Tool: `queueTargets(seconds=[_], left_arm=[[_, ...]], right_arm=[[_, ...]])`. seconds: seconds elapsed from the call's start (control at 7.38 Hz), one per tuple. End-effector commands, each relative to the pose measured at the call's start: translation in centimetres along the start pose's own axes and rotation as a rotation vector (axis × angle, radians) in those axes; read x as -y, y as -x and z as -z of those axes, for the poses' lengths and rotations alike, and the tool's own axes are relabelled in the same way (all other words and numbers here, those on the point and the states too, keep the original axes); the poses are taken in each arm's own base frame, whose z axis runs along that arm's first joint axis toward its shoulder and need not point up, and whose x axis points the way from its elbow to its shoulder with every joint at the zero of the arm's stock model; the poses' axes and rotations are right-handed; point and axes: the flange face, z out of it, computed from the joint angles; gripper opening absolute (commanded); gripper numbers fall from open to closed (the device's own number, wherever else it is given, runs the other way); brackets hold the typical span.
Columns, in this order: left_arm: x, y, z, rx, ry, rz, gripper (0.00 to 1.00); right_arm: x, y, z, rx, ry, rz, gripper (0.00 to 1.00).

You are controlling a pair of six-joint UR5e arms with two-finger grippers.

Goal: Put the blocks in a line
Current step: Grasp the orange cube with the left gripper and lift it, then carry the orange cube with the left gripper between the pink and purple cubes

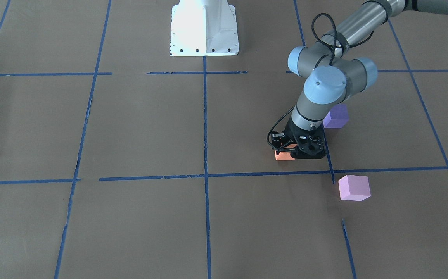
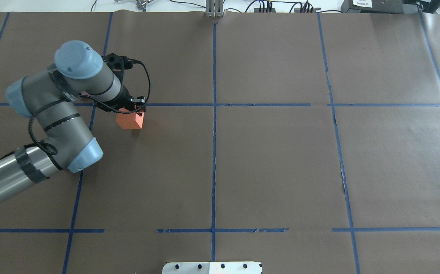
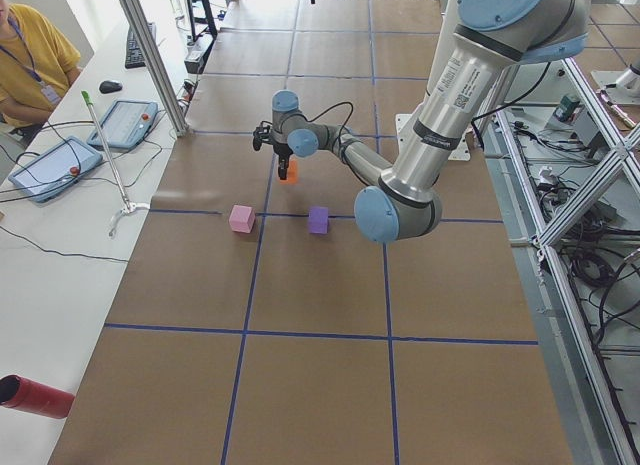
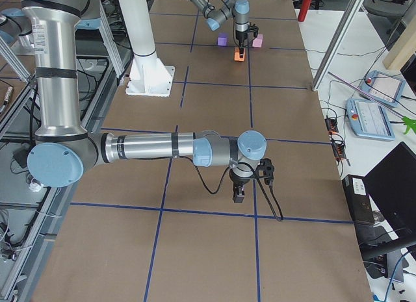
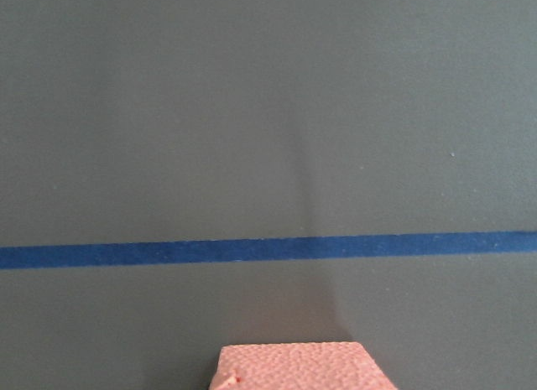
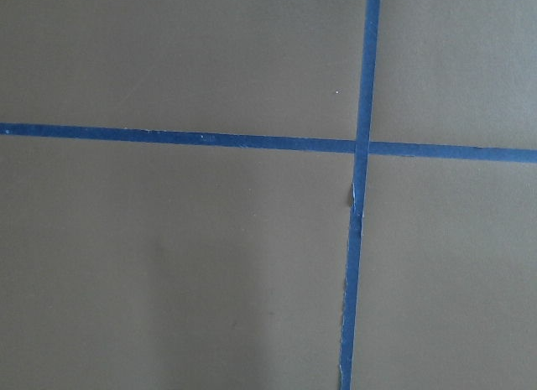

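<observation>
Left tool (image 2: 131, 111) is pinching small orange foam cube (image 2: 129, 121). Soft foam slipping risks landing it out of line. Right tool (image 4: 238, 195): empty; open or closed, cannot tell.

Opposed front and overhead views; common tabletop (image 1: 130, 128)

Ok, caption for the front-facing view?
Left gripper at the orange cube; violet cube and pink cube sit apart nearby, not yet in line.

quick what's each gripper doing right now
Left gripper: closed on the orange block.
Right gripper: empty, held above the table; open or closed cannot be told, seen only from the side.
</observation>
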Motion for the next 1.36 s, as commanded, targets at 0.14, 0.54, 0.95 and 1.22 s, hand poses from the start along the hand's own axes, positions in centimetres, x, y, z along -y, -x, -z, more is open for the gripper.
queueTargets(seconds=[0.14,0.54,0.95,1.22], left_arm=[[2.4,15.3,2.4,0.08,0.002,-0.036,0.17],[2.5,15.8,0.4,0.093,0.026,-0.014,0.21],[2.1,15.5,0.1,0.073,0.053,-0.018,0.29],[0.4,13.8,-1.4,0.037,0.115,-0.035,0.29]], right_arm=[[0.0,0.0,0.0,0.0,0.0,0.0,1.0],[0.0,0.0,0.0,0.0,0.0,0.0,1.0],[0.0,0.0,0.0,0.0,0.0,0.0,1.0],[0.0,0.0,0.0,0.0,0.0,0.0,1.0]])
